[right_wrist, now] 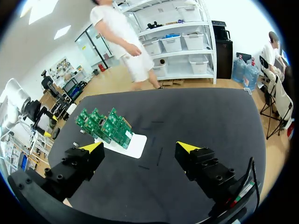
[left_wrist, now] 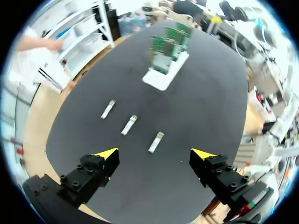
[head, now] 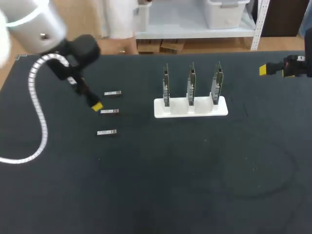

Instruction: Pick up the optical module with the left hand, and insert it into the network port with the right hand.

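Head view: caught just one yellow tip of the left gripper [head: 96,106], the other hidden behind its black body. Saw the right gripper [head: 273,69] cut off at the frame's edge, far to the right of the white stand [head: 190,108]. Could not make out any network port on the boards, too small in every view.

Found three green circuit boards [head: 191,83] standing upright, side by side, in the stand's slots.

Counted three optical modules [head: 109,111] lying flat on the dark worktop [head: 185,170], well left of the stand, in a loose column and apart from one another. Spotted the left gripper's visible tip just left of the middle module, on the side away from the stand. It was not touching the module.

Through the left wrist view, saw both fingers spread wide with nothing between them, the modules ahead and the stand beyond those. Through the right wrist view, saw that gripper's fingers likewise wide apart and holding nothing, with the stand ahead, nearer its left finger.
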{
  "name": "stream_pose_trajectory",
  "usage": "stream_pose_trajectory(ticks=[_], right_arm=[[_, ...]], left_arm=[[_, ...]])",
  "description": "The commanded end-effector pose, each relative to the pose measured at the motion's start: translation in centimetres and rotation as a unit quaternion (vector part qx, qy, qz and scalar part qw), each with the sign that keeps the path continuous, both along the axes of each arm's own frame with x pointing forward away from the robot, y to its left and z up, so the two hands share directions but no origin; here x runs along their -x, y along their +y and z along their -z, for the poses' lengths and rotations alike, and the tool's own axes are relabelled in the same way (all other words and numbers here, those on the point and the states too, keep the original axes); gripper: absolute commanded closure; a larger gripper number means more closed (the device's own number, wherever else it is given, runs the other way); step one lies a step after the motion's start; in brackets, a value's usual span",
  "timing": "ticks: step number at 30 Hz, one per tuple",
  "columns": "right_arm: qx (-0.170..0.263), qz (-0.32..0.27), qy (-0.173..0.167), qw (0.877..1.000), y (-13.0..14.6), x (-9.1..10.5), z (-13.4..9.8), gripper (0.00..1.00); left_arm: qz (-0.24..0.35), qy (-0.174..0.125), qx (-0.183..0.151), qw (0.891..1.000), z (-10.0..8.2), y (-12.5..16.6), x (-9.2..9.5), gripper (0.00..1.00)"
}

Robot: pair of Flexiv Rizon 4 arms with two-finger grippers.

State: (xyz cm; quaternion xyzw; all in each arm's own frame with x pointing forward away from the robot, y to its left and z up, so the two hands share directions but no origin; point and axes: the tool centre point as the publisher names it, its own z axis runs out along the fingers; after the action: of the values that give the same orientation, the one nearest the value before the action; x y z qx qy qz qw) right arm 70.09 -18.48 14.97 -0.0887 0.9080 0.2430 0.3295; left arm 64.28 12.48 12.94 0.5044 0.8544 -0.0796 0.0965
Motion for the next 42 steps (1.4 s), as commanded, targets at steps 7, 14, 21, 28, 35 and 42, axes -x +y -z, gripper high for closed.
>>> stream_pose_trajectory(ticks=[7,14,21,28,35,42], right_arm=[[0.001,0.001,0.000,1.000,0.0,0.1,-0.1,0.00],[0.001,0.001,0.000,1.000,0.0,0.1,-0.1,0.00],[0.001,0.001,0.000,1.000,0.0,0.1,-0.1,0.00],[0.001,0.001,0.000,1.000,0.0,0.1,-0.1,0.00],[0.001,0.001,0.000,1.000,0.0,0.1,-0.1,0.00],[0.001,0.001,0.000,1.000,0.0,0.1,-0.1,0.00]], left_arm=[[0.159,0.075,-0.065,0.982,2.3,-1.1,0.7,0.00],[0.134,0.091,-0.083,0.983,5.3,0.6,2.8,0.00],[0.118,0.055,-0.073,0.989,6.6,0.7,3.0,0.00],[0.104,0.052,-0.078,0.990,6.1,0.4,2.8,0.00],[0.104,0.052,-0.078,0.990,6.1,0.4,2.8,0.00],[0.127,0.069,-0.076,0.987,7.5,-0.3,2.9,0.00]])
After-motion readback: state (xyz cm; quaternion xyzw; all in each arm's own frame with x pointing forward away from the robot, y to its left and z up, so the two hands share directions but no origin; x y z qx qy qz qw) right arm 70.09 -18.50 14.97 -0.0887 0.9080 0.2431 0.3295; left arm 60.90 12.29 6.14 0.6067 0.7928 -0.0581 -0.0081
